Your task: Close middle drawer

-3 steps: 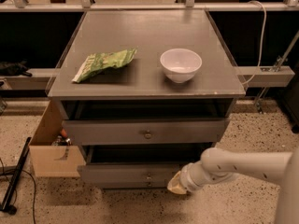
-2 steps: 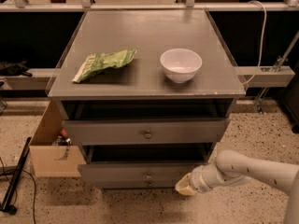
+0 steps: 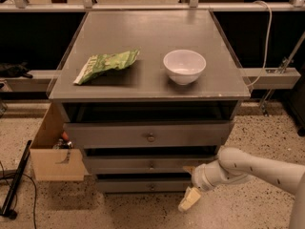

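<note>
Where the speckled floor meets the left edge, a black rod (image 3: 14,185) lies slanted, and just right of it an open cardboard box (image 3: 52,163) stands against the side of the grey cabinet (image 3: 143,32). On the cabinet's top, a green snack bag (image 3: 106,65) lies at the left and a white bowl (image 3: 184,66) stands upright to its right, well apart from it. Below the top, the upper drawer (image 3: 119,136), with the bigger knob, is pulled out farthest. Under it sits the middle drawer (image 3: 119,165), its low front with a tiny knob set back from the one above and a little forward of the lowest drawer front (image 3: 143,185). Just below the middle drawer's right part, the gripper (image 3: 189,199) hangs near the floor on a white arm (image 3: 257,168) reaching in from the right. The gripper is open; whether it touches the drawer cannot be told.
</note>
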`<action>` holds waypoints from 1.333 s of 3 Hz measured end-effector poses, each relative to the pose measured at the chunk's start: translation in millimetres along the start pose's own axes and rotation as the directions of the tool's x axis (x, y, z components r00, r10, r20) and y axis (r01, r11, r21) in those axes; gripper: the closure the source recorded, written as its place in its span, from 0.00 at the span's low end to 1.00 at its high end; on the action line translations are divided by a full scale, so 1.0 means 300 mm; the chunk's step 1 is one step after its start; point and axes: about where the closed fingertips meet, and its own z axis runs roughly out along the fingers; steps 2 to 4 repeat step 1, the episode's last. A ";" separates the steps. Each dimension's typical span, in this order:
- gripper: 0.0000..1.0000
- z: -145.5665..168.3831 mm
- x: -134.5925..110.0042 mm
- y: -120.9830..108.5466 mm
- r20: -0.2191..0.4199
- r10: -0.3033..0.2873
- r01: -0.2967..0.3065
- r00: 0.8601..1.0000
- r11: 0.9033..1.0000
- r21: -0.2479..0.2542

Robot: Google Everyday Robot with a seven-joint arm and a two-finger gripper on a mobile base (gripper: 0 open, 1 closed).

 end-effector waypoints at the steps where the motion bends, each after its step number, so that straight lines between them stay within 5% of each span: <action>1: 0.00 0.000 0.000 0.000 0.000 0.000 0.000 1.000 1.000 0.000; 4: 0.00 0.000 0.000 0.000 0.000 0.000 0.000 1.000 1.000 0.000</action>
